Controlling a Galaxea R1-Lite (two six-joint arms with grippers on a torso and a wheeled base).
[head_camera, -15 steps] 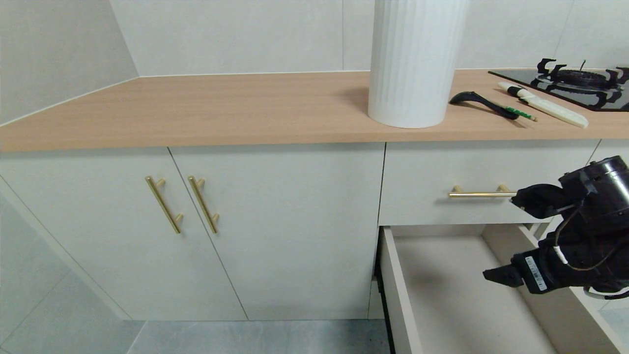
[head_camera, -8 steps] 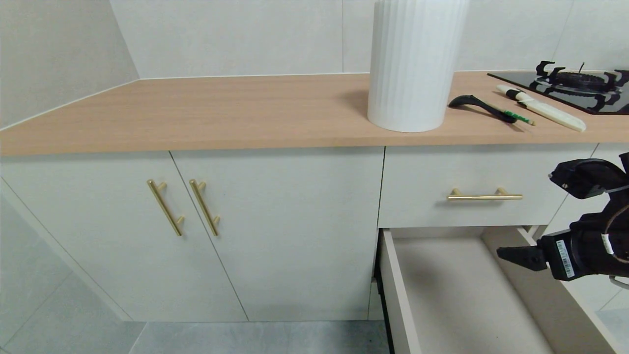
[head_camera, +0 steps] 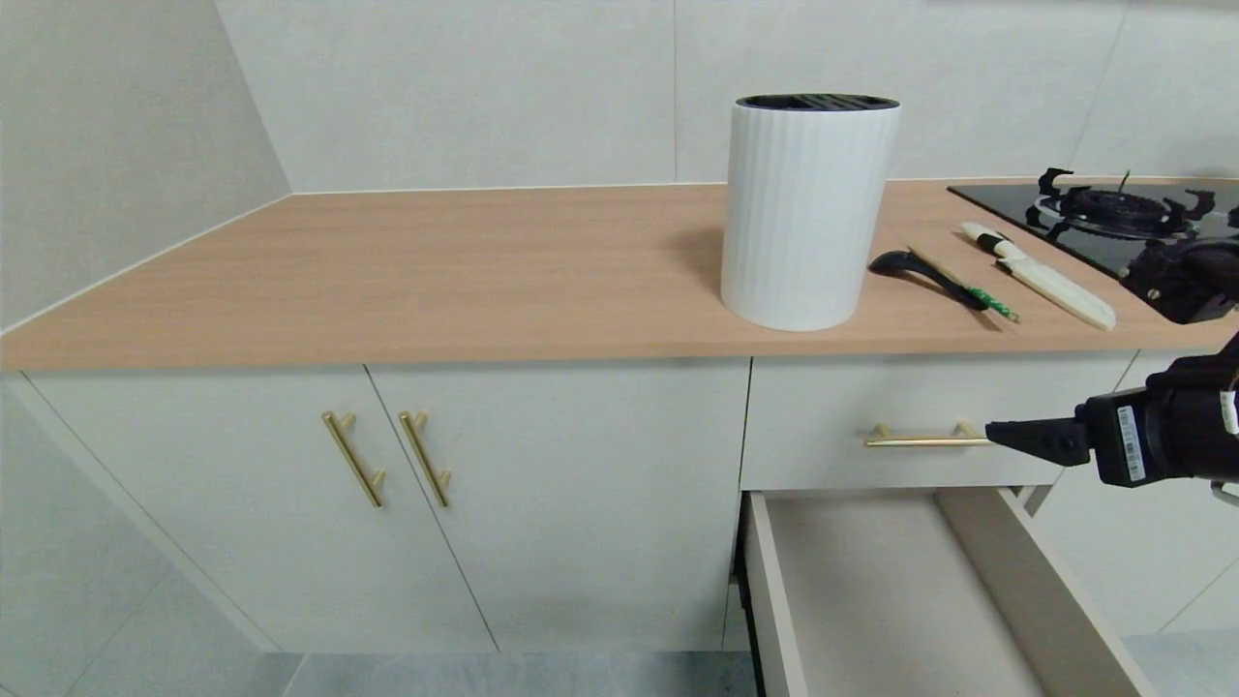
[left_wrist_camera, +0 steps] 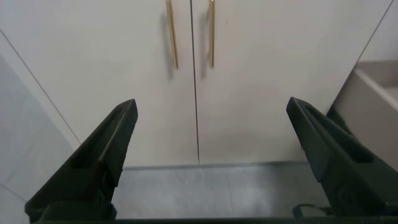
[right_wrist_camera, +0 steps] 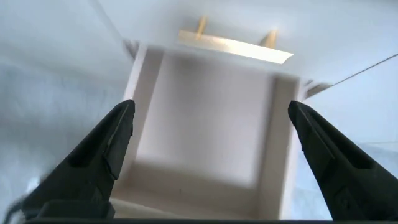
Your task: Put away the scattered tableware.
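The right claw (right_wrist_camera: 211,124) is held wide open, nothing between its fingers (right_wrist_camera: 106,155). It is poised over the open drawer (head_camera: 774,581), just in front of the shut drawer (head_camera: 823,426) above it. In the head view one dark finger is seen level, pointed at the right end of the shut drawer's gold handle (head_camera: 924,439), with the right arm brought in low from the right edge.

The tableware is laid out on the wooden surface (head_camera: 436,271), higher than that claw and farther back, well apart from it. One black ladle (head_camera: 915,271) is counted. A green-tipped stick (head_camera: 973,290) is laid just beside it, whether one or a pair cannot be told. One knife (head_camera: 1041,278) with a pale blade is set a little farther right. All three are placed between one white ribbed holder (head_camera: 801,213) and the stove (head_camera: 1103,208).

Two cabinet doors are counted on the left, two gold handles (head_camera: 387,469) side by side on them.

The left claw (left_wrist_camera: 211,115) is also spread open and empty, and is aimed at those two doors (left_wrist_camera: 261,93) low down, with the grey floor (left_wrist_camera: 205,186) seen beneath.
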